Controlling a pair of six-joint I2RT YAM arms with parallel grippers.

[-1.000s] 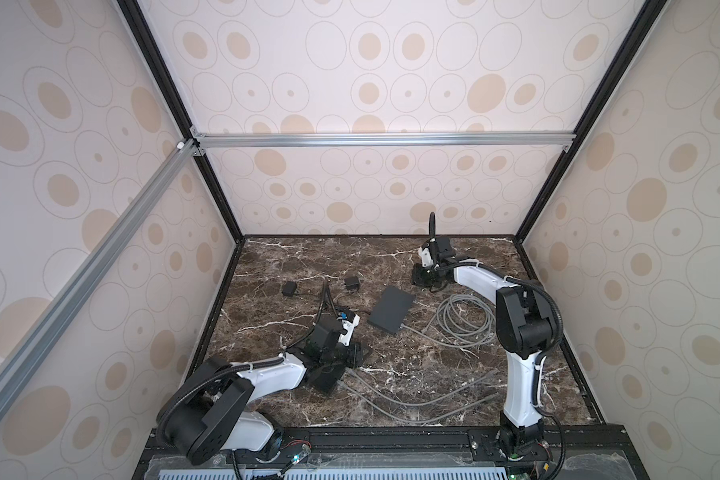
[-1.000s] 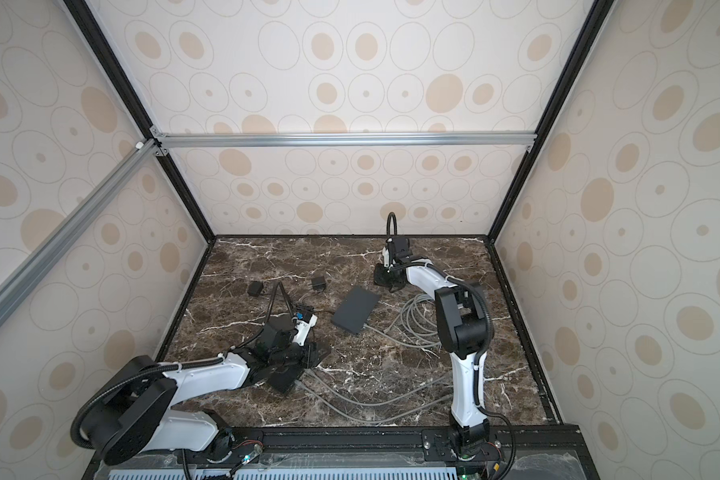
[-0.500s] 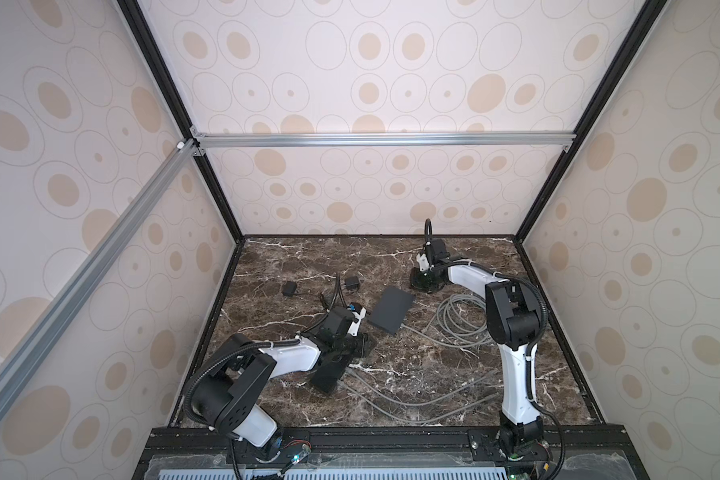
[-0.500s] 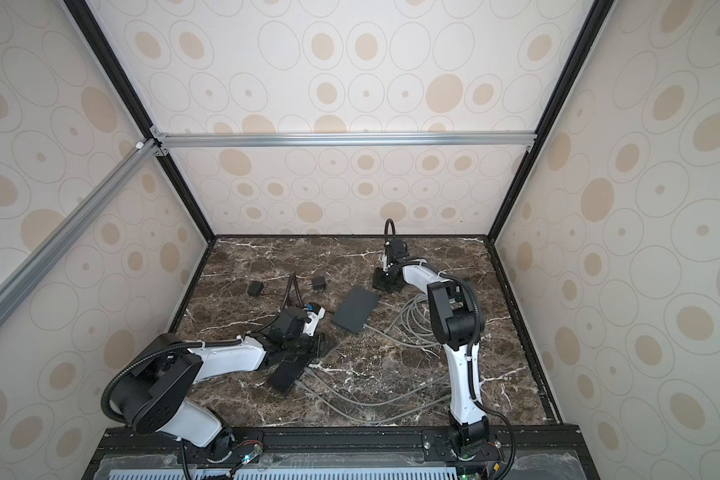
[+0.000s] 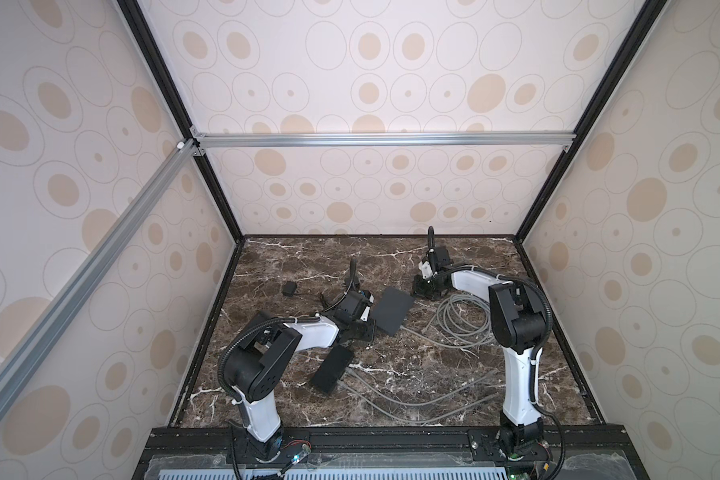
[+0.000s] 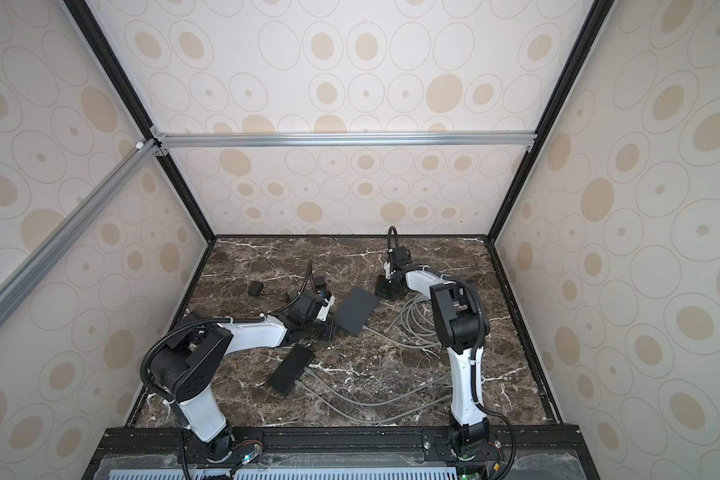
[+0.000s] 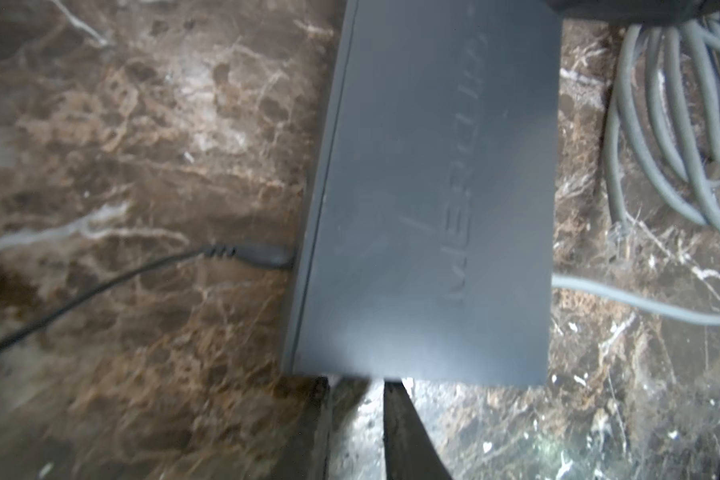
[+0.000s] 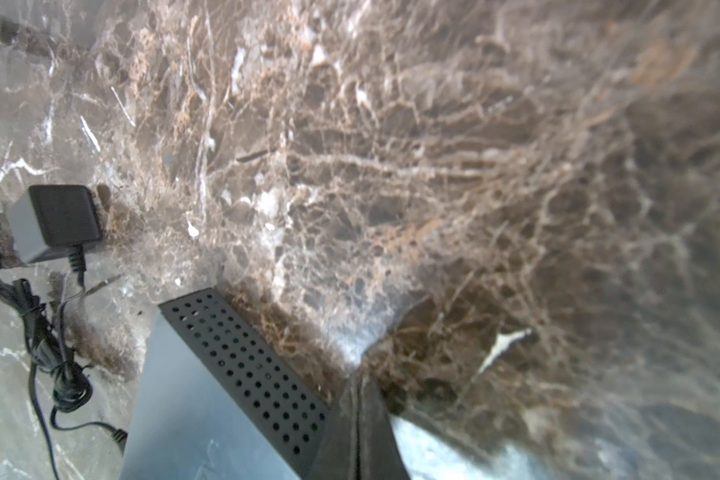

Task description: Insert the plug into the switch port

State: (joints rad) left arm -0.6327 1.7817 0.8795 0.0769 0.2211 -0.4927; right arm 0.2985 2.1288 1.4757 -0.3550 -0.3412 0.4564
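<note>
1. The switch (image 5: 392, 309) lies flat near the middle of the table (image 5: 412, 374), as both top views show
2. In the left wrist view the plug (image 7: 262, 255) has its tip against a long side wall of the switch, and its thin black cord (image 7: 80, 295) trails away over the marble. How deep the plug sits I cannot tell
3. The left gripper (image 7: 356, 399) is just beside a short edge of the switch. Its fingers (image 7: 404, 432) stand slightly apart with bare marble between them, and they hold nothing
4. The right gripper (image 8: 360, 399) is low over the table, close to the switch's perforated side. Its jaws are pressed together with nothing between them
5. In a top view the right gripper is just beyond the switch's far corner
6. A grey cable (image 7: 620, 303) meets the switch on the side opposite the plug, and more grey cables (image 5: 460, 322) lie coiled on the table near the right arm
7. The adapter (image 8: 59, 220) sits on the table well apart from the switch
8. A black box (image 5: 331, 368) lies near the left arm, closer to the front than the switch
</note>
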